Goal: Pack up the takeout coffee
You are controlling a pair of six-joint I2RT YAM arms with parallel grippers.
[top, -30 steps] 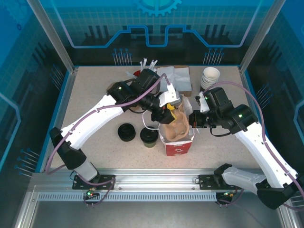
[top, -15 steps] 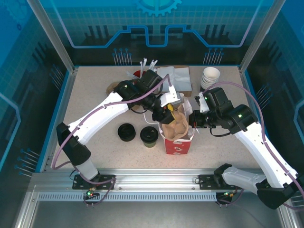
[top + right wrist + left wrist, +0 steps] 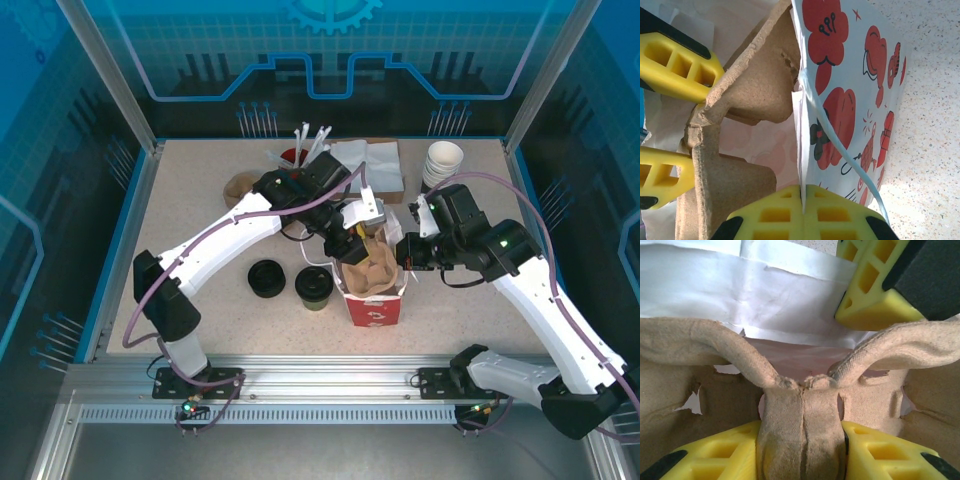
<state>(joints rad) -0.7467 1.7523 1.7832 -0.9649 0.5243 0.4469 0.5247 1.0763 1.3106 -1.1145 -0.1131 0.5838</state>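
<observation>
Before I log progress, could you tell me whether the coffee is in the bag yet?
Out: the coffee stands lidded on the table, left of the bag.

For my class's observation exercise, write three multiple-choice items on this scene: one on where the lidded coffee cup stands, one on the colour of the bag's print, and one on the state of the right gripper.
1. Where is the takeout coffee relative to the paper bag?
A. Inside it
B. On the table, just left of it
C. Behind it, against the far wall

2. What colour is the print on the bag?
A. Blue
B. Green
C. Red

3. What state is the right gripper in?
A. Shut on the bag's edge
B. Open above the table
C. Shut on a loose black lid

Answers:
1. B: the top view shows the lidded cup standing on the table beside the bag's left wall.
2. C: the right wrist view shows red pictures on white paper.
3. A: its yellow fingers meet with the bag's edge pinched between them.
</observation>
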